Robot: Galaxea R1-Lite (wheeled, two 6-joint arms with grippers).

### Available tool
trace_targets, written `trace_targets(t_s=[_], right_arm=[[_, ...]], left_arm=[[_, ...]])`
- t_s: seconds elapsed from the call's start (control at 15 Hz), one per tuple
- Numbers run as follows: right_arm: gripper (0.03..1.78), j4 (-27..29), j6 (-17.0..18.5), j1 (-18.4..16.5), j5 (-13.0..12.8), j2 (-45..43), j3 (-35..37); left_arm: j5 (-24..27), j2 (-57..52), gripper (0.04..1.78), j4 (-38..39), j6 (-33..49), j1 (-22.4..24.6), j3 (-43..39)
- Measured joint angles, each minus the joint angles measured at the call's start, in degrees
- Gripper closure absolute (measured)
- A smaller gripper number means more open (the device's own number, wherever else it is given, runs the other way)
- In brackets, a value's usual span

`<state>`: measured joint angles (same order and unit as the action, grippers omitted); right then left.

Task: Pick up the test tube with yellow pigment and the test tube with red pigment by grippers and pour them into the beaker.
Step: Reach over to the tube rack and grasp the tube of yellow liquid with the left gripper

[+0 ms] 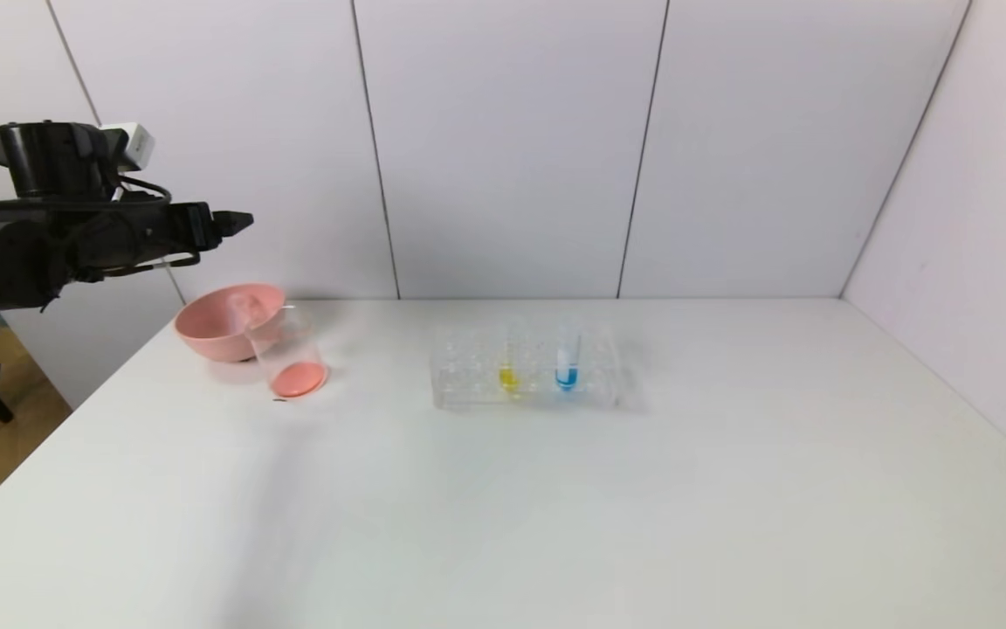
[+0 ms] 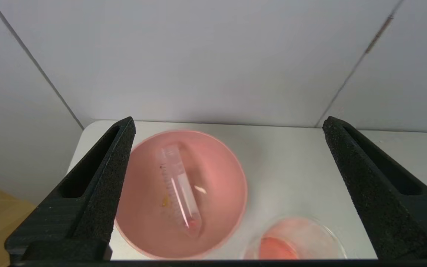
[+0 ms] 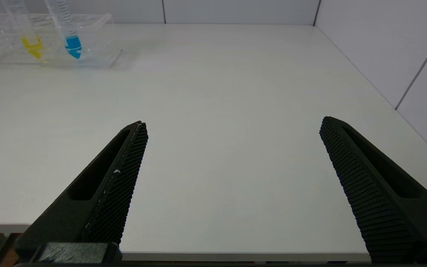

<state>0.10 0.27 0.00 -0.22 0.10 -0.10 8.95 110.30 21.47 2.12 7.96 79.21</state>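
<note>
The test tube with yellow pigment stands upright in the clear rack; it also shows in the right wrist view. The test tube with red pigment lies tilted inside the pink bowl, with only a red trace at its round tip. Beside the bowl stands the beaker, holding red-orange liquid. My left gripper hovers high above the bowl, open and holding nothing. My right gripper is open over the table's near right edge, out of the head view.
A tube with blue liquid stands in the rack to the right of the yellow one. The pink bowl sits at the table's far left corner, near the wall. The white table stretches bare in front of the rack.
</note>
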Motion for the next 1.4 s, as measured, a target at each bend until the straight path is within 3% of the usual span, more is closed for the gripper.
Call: trace_targets(t_s=[0.6,1.4], right_arm=[[0.11,0.0,0.0,0.0,0.0,0.0,0.0],[0.11,0.0,0.0,0.0,0.0,0.0,0.0]], left_arm=[[-0.5,-19.6,0.06,0.3,-6.3,-9.7,-21.5],[-0.5,-30.3,0.06,2.7,-7.4,-22.7,-35.7]])
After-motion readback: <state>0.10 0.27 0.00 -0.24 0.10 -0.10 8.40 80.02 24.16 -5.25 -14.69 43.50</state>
